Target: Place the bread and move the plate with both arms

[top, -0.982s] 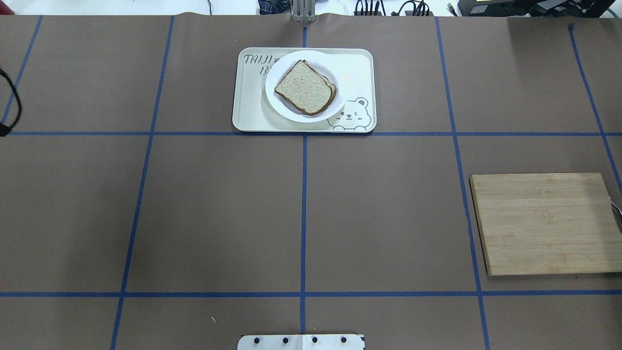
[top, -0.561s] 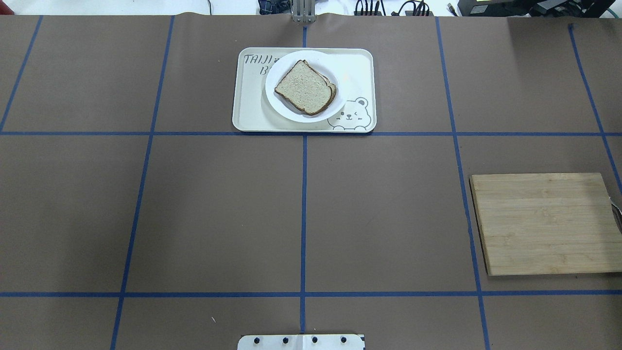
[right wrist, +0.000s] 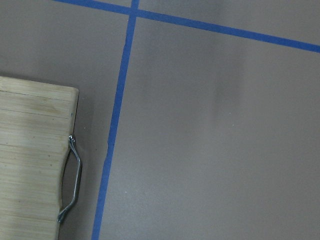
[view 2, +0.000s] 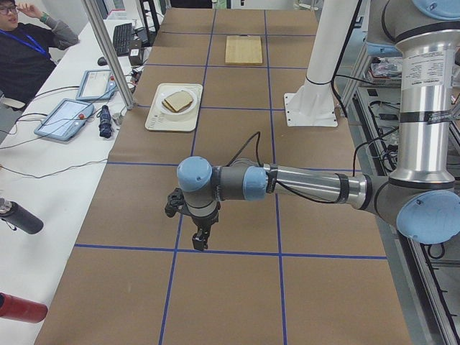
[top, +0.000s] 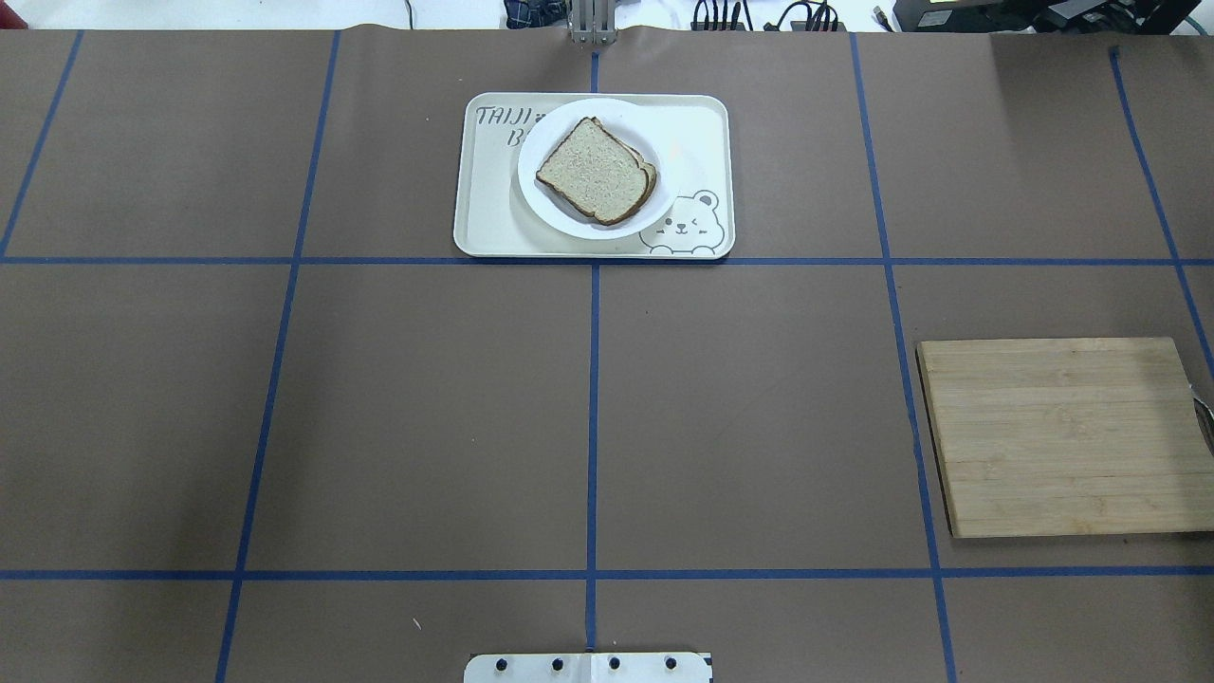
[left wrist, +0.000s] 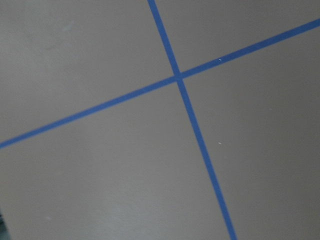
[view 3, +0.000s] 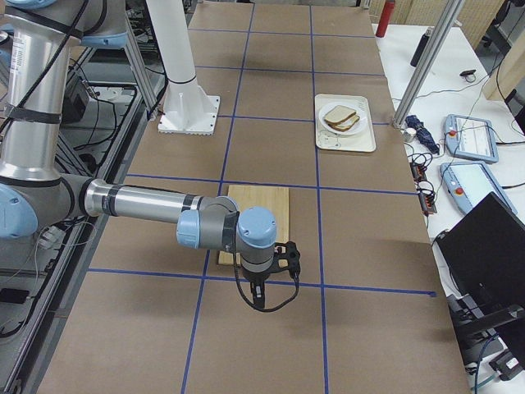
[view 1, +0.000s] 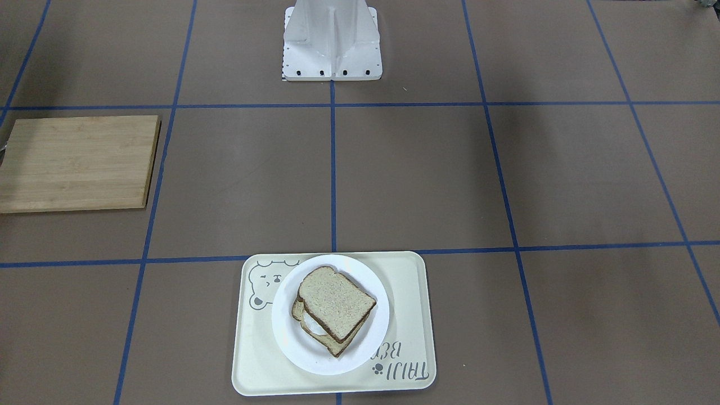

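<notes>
The bread (top: 596, 169) lies on top of a second slice on the white plate (top: 550, 211), with a bit of egg white showing between them in the front-facing view. The plate (view 1: 315, 355) sits on the cream bear tray (top: 484, 223). The bread also shows in the front-facing view (view 1: 336, 302). My left gripper (view 2: 200, 243) hangs over the table's left end, far from the tray. My right gripper (view 3: 257, 299) hangs just past the wooden board. Both show only in side views, so I cannot tell whether they are open or shut.
A wooden cutting board (top: 1062, 436) with a metal handle (right wrist: 72, 180) lies on the right side. The robot base (view 1: 332, 39) stands at the near table edge. An operator (view 2: 25, 43) sits beside a side table with tablets.
A dark part of the left arm at the overhead view's left edge has moved out of that view. The bread, plate, tray and board have not moved.
</notes>
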Motion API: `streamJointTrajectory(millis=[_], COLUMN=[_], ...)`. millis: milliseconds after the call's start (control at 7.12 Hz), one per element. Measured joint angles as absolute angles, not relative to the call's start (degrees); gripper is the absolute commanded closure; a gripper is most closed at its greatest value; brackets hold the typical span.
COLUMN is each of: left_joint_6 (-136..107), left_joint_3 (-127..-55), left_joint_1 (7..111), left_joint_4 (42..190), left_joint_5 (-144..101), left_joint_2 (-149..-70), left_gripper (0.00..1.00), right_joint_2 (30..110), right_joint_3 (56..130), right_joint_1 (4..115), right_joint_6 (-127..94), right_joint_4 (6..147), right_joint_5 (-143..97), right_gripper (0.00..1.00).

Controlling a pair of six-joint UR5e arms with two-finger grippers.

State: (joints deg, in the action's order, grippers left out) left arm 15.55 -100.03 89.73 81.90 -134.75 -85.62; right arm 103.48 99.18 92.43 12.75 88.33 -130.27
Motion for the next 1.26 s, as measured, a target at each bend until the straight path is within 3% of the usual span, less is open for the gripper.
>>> streamJointTrajectory(millis=[1263], left_joint_6=[15.9], left_joint_3=[-101.1], left_joint_1=[91.5], left_joint_4=[82.5], left_joint_5=[-136.3], left_joint_2=[-83.6], left_gripper=[0.02], right_joint_2=[103.3], right_joint_3=[99.2], right_joint_1=[92.4], right_joint_6=[12.2], right_joint_4=[88.3], right_joint_5=[-130.5], right_gripper=[0.00])
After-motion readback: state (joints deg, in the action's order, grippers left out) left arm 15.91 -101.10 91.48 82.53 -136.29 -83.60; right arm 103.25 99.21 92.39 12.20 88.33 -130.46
